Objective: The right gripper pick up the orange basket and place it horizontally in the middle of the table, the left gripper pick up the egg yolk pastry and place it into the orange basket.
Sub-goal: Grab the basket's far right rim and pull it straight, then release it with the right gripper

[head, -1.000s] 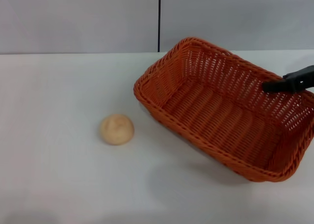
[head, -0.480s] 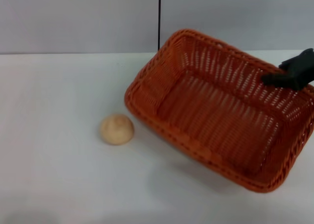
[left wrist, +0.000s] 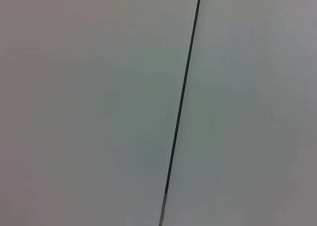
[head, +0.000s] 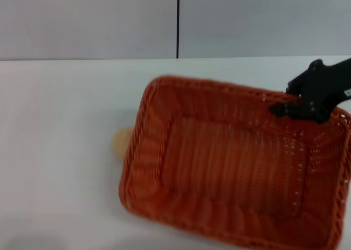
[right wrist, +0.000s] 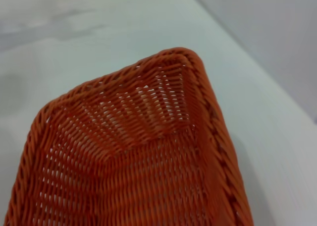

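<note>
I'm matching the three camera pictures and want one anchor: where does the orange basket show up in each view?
Head view: the orange basket fills the centre and right, the right gripper at its far rim.
Left wrist view: not in it; only wall with a dark seam.
Right wrist view: the basket's corner fills the lower part, above the table.
Shared landmark: the basket's braided rim, in head and right wrist views.

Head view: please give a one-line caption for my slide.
Right gripper carries the orange basket by its far rim, partly hiding the egg yolk pastry.
</note>
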Action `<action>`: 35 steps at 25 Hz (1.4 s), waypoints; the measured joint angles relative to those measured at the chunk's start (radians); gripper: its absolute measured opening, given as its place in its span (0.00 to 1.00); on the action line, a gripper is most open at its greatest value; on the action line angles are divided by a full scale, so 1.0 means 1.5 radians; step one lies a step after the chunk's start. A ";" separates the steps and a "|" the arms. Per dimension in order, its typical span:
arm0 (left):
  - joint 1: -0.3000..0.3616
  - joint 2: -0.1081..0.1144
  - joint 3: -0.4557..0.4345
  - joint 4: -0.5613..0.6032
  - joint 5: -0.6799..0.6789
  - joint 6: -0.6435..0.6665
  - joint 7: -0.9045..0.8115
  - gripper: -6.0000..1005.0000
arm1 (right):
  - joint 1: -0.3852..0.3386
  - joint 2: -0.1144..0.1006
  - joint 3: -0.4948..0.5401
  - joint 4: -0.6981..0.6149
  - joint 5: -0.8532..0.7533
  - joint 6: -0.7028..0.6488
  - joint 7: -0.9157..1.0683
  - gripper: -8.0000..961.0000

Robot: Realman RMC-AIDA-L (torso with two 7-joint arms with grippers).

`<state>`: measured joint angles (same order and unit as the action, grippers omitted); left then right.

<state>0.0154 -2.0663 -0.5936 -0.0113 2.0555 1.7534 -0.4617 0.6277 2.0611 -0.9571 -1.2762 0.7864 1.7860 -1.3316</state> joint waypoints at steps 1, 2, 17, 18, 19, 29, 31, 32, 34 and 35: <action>0.000 0.000 0.000 0.000 0.000 0.000 0.000 0.78 | 0.003 -0.005 -0.008 0.004 0.004 0.018 -0.012 0.19; 0.000 0.000 0.000 0.000 0.000 0.001 0.000 0.78 | 0.003 -0.005 -0.008 0.004 0.004 0.018 -0.012 0.18; 0.004 0.003 0.008 0.006 0.000 0.024 0.000 0.78 | 0.010 -0.017 -0.003 0.093 0.020 0.026 -0.198 0.18; 0.005 0.003 0.008 0.006 0.000 0.025 0.000 0.78 | 0.008 -0.017 -0.003 0.099 0.030 0.021 -0.217 0.18; 0.006 0.003 0.008 0.006 0.000 0.026 0.000 0.78 | 0.004 -0.017 0.000 0.114 0.048 0.007 -0.258 0.18; 0.017 0.003 0.009 0.007 0.000 0.039 0.000 0.78 | 0.049 -0.037 0.073 0.264 0.071 -0.052 -0.363 0.19; 0.019 0.003 0.009 0.007 0.000 0.044 0.000 0.78 | 0.057 -0.046 0.081 0.303 0.071 -0.078 -0.389 0.19; 0.019 0.003 0.009 0.007 0.000 0.044 0.000 0.78 | 0.057 -0.046 0.081 0.303 0.071 -0.078 -0.389 0.19; 0.019 0.003 0.009 0.007 0.000 0.047 0.000 0.78 | 0.062 -0.053 0.082 0.326 0.070 -0.096 -0.401 0.19; 0.019 0.003 0.009 0.007 0.000 0.049 0.000 0.78 | 0.065 -0.057 0.082 0.337 0.070 -0.104 -0.404 0.19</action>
<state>0.0445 -2.0611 -0.5798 -0.0015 2.0555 1.8264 -0.4617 0.7252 1.9757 -0.8346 -0.7712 0.8910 1.6297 -1.9384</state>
